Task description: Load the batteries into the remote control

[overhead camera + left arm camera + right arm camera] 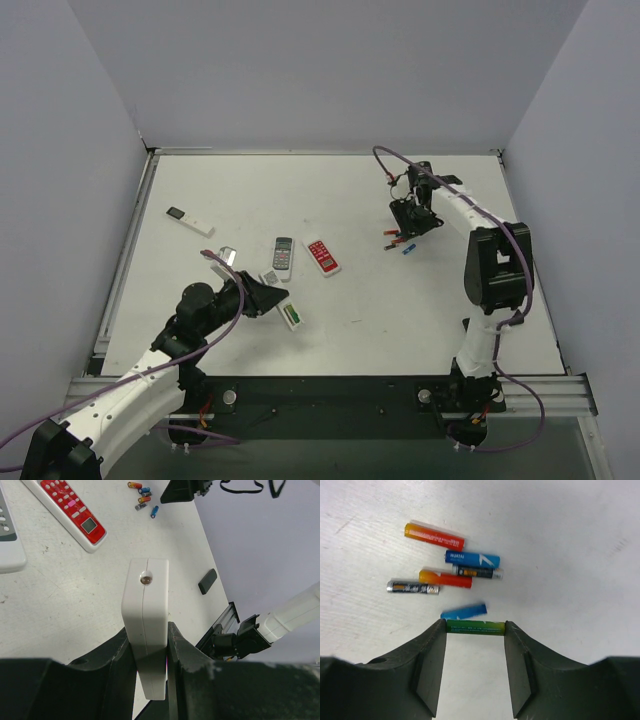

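- Though pinched end to end between the tips of the right jaws, probably none too secure: small green cylindrical battery [475, 627], spanning the narrowed gap from pad to pad.
- Light, rigid, smooth-wrapped, with hard little end caps; by the look of it, apt to skate off flat pads or swivel under a lengthwise hold.
- Better taken across the round body at mid-length, leaving both terminals free for seating.
- Just ahead of the right jaws' tips, almost touching the green cell: short blue battery [463, 611].
- Further ahead, loose on the white worktop [570, 540]: cluster of red-orange, blue and black-and-silver batteries [472, 558], several touching, easily nudged and rolled.
- Clamped between the left jaws, lying flat: slim white plastic remote control [146, 610], squeezed across its broad faces, with the clear emitter bulb pointing back toward the wrist camera.
- Stiff, hollow, light, slick-sided; gripped near mid-length with the ends overhanging on both sides, so likely to pivot under any pressing force.
- Battery bay open on the upturned face, a green cell lying in it.
- Beyond the left jaws, up and to the left: red-faced remote [70, 510], not the one wanted.
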